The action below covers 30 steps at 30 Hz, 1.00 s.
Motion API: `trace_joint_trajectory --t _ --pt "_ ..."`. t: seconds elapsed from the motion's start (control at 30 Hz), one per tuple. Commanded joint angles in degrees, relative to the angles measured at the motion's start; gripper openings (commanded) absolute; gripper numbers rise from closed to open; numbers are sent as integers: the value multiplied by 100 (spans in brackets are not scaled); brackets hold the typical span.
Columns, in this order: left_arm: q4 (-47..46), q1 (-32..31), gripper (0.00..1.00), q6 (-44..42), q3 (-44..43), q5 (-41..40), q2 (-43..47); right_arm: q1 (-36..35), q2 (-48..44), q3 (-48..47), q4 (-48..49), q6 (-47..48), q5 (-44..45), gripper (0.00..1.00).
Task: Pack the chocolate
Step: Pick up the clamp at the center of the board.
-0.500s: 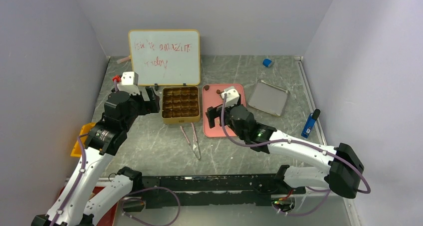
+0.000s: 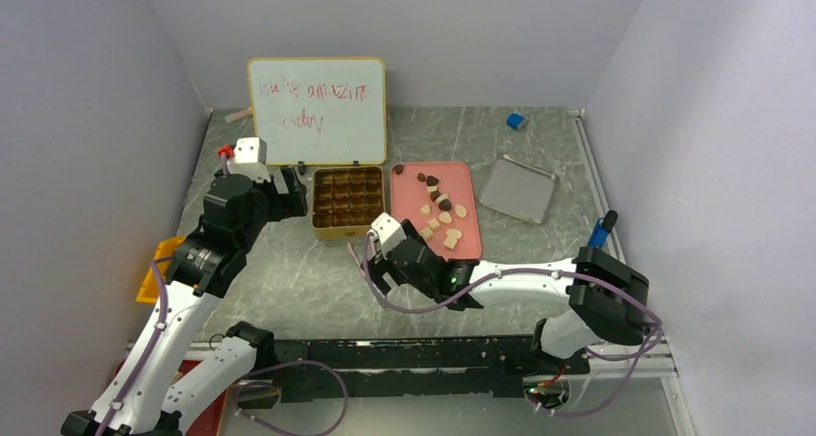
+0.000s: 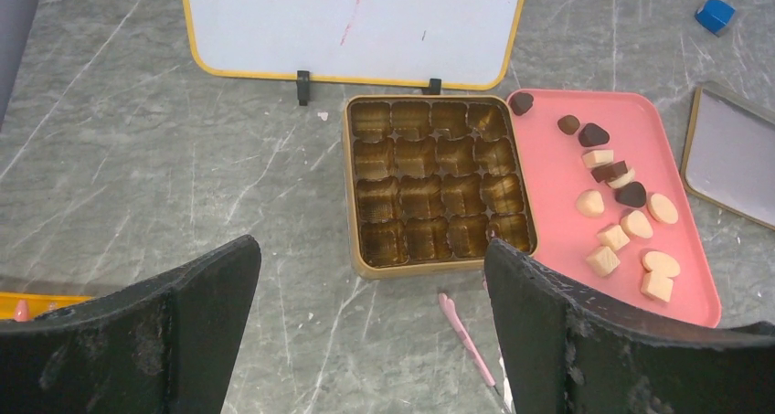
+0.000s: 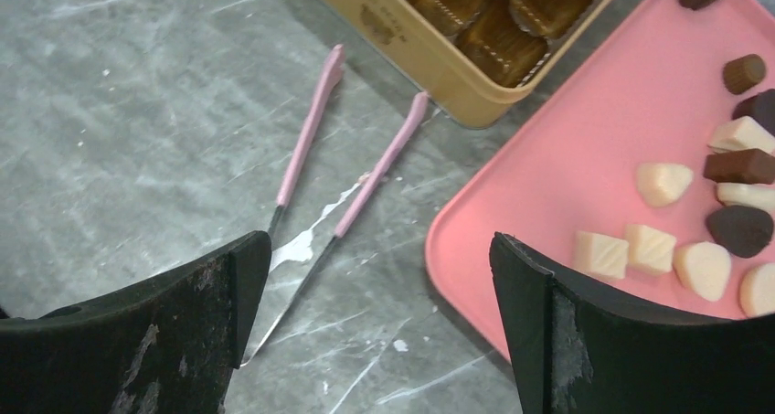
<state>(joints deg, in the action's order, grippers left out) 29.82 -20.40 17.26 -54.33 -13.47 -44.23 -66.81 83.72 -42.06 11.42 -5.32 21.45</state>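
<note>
The chocolate point(image 2: 438, 210), several dark brown and pale tan pieces, lies on a pink tray point(image 2: 467, 178); it also shows in the left wrist view point(image 3: 621, 195) and the right wrist view point(image 4: 722, 213). A gold box point(image 2: 348, 231) with empty cells sits left of the tray. Pink-handled tweezers point(image 4: 311, 131) lie on the table in front of the box. My right gripper point(image 2: 373, 268) is open and empty, low over the tweezers' tips by the tray's near left corner point(image 4: 380, 249). My left gripper point(image 2: 294, 193) is open and empty, left of the box point(image 3: 372, 249).
A whiteboard point(image 2: 317, 110) stands behind the box. A grey metal lid point(image 2: 518, 189) lies right of the tray, a blue lighter point(image 2: 599, 236) at the right edge, a small blue cap point(image 2: 517, 121) at the back. An orange object point(image 2: 154, 272) lies under the left arm.
My right gripper has moved from over the pink tray leftward and nearer, to the tweezers, uncovering the chocolate. The left arm has barely moved.
</note>
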Motion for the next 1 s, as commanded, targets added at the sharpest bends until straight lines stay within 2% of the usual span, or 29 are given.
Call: trace_joint_trajectory --t 0.0,0.53,0.97 --pt "-161 -7 97 6 -19 -114 -1 -204 0 -182 127 23 136 94" --pt "-225 -7 97 25 -31 -137 -79 -902 533 -431 238 -399 220 93" --pt "-188 0 97 15 -25 -199 11 -1037 856 -539 422 -597 273 93"
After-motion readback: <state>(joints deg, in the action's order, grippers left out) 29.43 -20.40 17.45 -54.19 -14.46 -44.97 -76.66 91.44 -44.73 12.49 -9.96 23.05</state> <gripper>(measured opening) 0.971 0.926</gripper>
